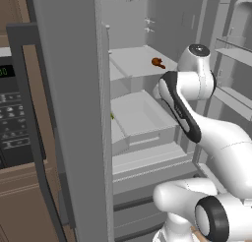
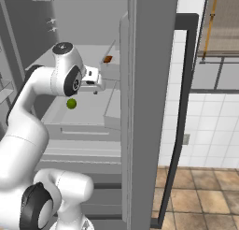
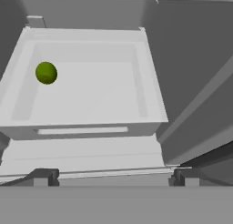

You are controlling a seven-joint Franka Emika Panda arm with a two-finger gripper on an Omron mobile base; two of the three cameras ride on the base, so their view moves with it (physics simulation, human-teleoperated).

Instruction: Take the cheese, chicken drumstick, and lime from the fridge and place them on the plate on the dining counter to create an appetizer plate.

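Note:
The fridge (image 1: 133, 19) stands open with my arm reaching inside. A yellow-green lime (image 3: 46, 73) lies in the back left of a pulled-out pale drawer (image 3: 152, 95), and also shows as the lime (image 2: 71, 103) just below my wrist. My gripper (image 3: 116, 177) hovers above the drawer's front, open, its tips wide apart with nothing between them; the lime is ahead and to the left. The reddish-brown chicken drumstick (image 1: 157, 63) rests on the shelf above. A small orange-brown piece (image 2: 108, 59) sits on that shelf; drumstick or cheese, I cannot tell. Plate and dining counter are out of view.
The open fridge door (image 1: 69, 118) stands as a tall grey slab on the left, and the other door (image 2: 149, 107) on the right. A black microwave (image 1: 15, 113) is built in at far left. Door bins (image 1: 236, 49) line the right side. More drawers (image 1: 147, 162) lie below.

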